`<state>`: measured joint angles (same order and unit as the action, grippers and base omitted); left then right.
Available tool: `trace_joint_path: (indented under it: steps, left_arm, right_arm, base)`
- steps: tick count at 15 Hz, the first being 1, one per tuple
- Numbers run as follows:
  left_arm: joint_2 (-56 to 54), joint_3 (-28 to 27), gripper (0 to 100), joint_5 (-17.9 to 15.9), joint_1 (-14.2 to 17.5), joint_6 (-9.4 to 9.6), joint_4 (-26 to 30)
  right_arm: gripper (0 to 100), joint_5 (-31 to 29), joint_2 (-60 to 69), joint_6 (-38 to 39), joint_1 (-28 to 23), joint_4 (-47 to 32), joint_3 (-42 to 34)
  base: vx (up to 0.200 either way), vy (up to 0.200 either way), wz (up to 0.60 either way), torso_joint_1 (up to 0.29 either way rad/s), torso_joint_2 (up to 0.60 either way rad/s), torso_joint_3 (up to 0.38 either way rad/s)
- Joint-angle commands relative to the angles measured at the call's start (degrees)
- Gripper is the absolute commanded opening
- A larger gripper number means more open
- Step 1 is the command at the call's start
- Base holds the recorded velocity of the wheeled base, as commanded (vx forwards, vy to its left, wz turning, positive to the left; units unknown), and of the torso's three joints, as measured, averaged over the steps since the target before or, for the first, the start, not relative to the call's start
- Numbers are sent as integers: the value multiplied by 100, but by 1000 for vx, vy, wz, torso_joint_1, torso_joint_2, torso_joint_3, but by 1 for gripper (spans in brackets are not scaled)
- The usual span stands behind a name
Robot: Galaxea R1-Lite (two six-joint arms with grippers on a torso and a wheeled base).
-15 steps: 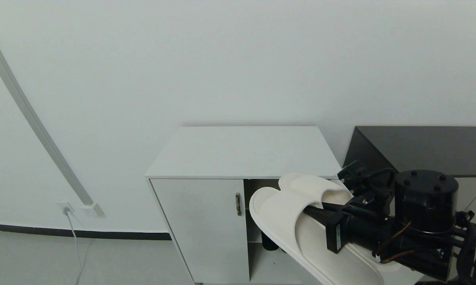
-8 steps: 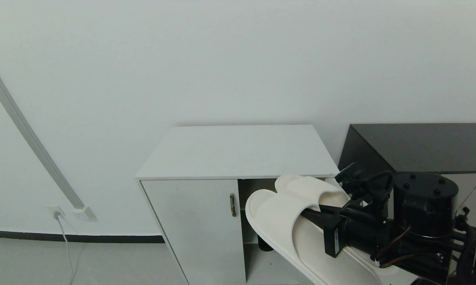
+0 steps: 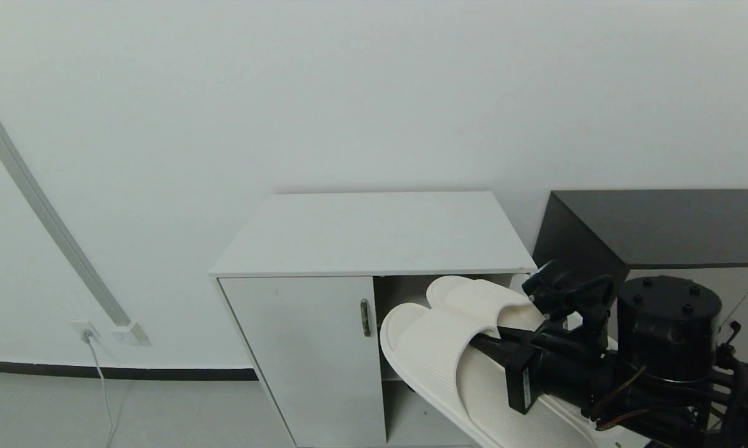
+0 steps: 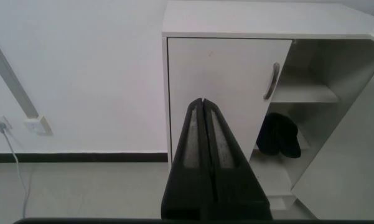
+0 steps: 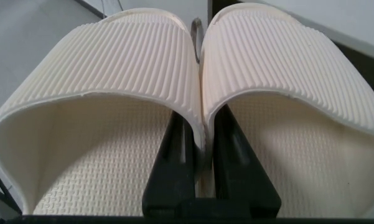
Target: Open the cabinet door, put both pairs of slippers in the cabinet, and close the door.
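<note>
- Slippers, white pair (image 3: 436,336): held in the air at the cabinet (image 3: 374,233), toes just in front of its open right-hand compartment (image 3: 405,292). They are not yet on a shelf.
- Right tool (image 3: 489,339): clamped on the white pair. The right wrist view shows one finger inside each slipper, with the two inner walls of the uppers pinched between them.
- Left tool (image 4: 202,109): fingers together with nothing between them, off to the left and pointing at the cabinet front.
- Progress, as I judge it: the door-opening step is done, since the right side of the cabinet is open. A dark pair (image 4: 282,134) sits inside under the upper shelf (image 4: 305,94), so one pair looks stowed.
- Left to do: insert and release the white pair, then close the door.
- Left door (image 3: 299,354) with handle (image 3: 364,317) is shut.
- Hidden or unclear:
  - The opened right door leaf isn't clearly identifiable in the head view, because the arm and slippers cover that side.
  - The white pair blocks most of the compartment interior in the head view.
  - The dark pair is too small and dark to confirm it is slippers.
  - The heels of the white pair are cut off at the frame bottom.
</note>
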<state>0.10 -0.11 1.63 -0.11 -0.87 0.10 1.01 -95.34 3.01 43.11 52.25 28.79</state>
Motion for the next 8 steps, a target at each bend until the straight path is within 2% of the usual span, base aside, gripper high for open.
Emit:
trace_joint_path:
  steps: [1, 8]
  left_arm:
    - [8, 2, 0, 4, 2, -1, -1]
    - [-1, 2, 0, 4, 2, -1, -1]
  right_arm:
    - [0, 4, -63, -2, 5, 13, -14]
    - [0, -13, -151, -11, 5, 154, -41]
  base:
    - [0, 0, 0, -198, 476, 271]
    - [0, 0, 0, -219, 544, 316]
